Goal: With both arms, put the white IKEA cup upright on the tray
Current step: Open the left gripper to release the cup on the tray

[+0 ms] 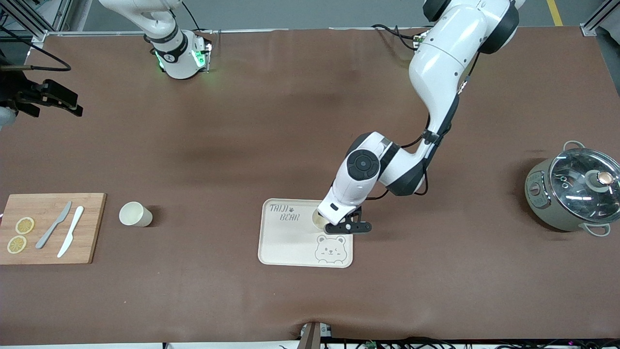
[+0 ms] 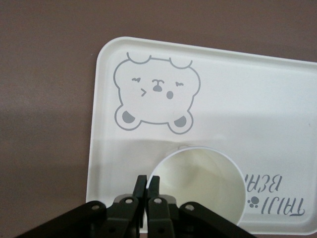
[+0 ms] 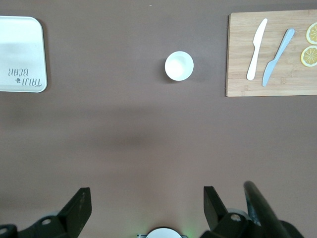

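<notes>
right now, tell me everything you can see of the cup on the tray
The cup is plain white with a smooth, slightly glossy inside and looks empty. It stands upright, mouth up, on the cream bear tray, between the bear drawing and the lettering, near the tray's edge farther from the front camera. The left gripper is shut on its rim, one finger inside and one outside the wall.

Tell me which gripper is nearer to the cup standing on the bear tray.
Left. The left gripper is shut on the rim of the cup on the tray; the right gripper waits open above the table's right-arm end.
</notes>
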Robot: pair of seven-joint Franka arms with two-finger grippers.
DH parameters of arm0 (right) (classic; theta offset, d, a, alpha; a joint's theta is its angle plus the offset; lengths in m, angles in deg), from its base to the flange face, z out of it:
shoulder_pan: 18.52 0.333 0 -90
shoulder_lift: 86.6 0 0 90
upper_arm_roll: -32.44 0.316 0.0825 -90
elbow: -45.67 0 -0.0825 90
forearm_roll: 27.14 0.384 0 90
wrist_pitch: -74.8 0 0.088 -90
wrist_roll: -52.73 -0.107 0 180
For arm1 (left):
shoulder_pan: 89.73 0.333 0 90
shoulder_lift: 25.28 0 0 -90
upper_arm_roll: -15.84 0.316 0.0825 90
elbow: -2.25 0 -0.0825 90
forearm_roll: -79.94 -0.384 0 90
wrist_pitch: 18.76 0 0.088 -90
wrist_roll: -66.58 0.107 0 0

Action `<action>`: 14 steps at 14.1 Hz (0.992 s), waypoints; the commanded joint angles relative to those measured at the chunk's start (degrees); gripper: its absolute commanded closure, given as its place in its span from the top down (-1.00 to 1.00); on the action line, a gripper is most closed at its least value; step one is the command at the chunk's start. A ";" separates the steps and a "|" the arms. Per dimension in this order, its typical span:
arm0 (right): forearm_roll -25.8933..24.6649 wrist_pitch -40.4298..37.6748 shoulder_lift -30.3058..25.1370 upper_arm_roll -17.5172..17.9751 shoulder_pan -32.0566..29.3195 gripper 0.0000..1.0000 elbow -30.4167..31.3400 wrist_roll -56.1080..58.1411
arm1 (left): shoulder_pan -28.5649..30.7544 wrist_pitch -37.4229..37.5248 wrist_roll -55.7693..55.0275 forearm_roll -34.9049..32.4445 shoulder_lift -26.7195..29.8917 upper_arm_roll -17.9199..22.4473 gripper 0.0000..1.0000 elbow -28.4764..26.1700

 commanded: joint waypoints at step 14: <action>-0.07 -1.11 1.73 0.31 -1.89 1.00 -0.59 0.75 | -0.97 -3.79 -1.29 -2.94 -0.96 1.06 0.68 -0.61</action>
